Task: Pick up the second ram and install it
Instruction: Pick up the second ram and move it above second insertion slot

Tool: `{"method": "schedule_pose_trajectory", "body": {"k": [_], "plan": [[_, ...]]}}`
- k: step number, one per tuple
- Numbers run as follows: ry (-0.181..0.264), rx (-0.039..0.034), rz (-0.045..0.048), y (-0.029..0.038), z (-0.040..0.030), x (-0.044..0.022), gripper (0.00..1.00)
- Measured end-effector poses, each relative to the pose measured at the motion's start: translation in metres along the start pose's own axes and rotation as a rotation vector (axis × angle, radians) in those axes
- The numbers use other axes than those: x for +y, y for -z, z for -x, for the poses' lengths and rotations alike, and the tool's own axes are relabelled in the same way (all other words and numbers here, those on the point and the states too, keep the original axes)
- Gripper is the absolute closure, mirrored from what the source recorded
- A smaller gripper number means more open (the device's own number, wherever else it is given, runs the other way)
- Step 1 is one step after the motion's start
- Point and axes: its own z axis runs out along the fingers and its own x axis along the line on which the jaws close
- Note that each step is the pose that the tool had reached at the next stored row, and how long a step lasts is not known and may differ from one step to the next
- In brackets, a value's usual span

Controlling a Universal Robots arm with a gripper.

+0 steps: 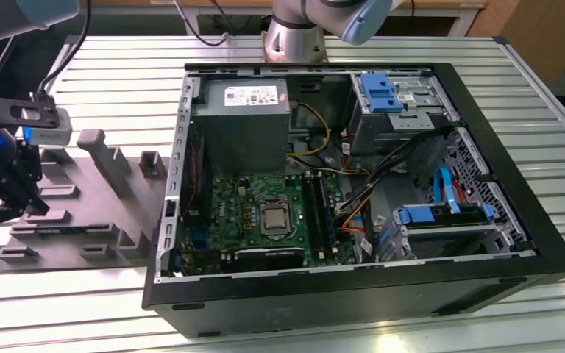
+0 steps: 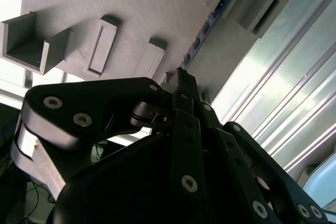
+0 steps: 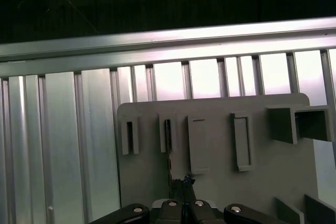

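Gripper [image 1: 8,209] is standing over the fixture end nearest the exterior view's left, with its fingers drawn together. In both wrist views the tips are meeting the near end of the ram. The gripper is shut on nothing, not pinching that end.

1. Table [image 1: 115,73]: the slatted metal top is carrying all the parts.
2. Case [image 1: 361,294]: it is lying open on its side, toward the exterior view's right and well apart from the gripper.
3. Fixture [image 1: 86,213]: the grey block with upright posts is sitting just beside the case.
4. Board [image 1: 253,198]: it is lying exposed inside the case.
5. Slots [image 1: 317,213]: the long black memory slots are running beside the processor. Whether 1 of them is already holding a stick cannot be told.
6. Ram [image 2: 210,22]: the thin stick is standing on edge in a fixture holder, and in the first wrist view it is running from that holder toward the tips [image 3: 168,150].

Progress: the pick-up is judged to be still before the grasp. The ram is sitting in the fixture, not yet lifted. Carrying it to the case and seating it are both left to do.
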Motion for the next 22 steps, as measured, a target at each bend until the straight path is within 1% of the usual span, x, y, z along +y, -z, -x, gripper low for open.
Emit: {"method": "schedule_pose_trajectory", "body": {"k": [13, 22], "plan": [[0.005, 0.0002, 0.0001, -0.0082, -0.0007, -0.0004, 0.89], [0.009, 0.0003, -0.0001, -0.0119, -0.0015, -0.0007, 0.89]]}}
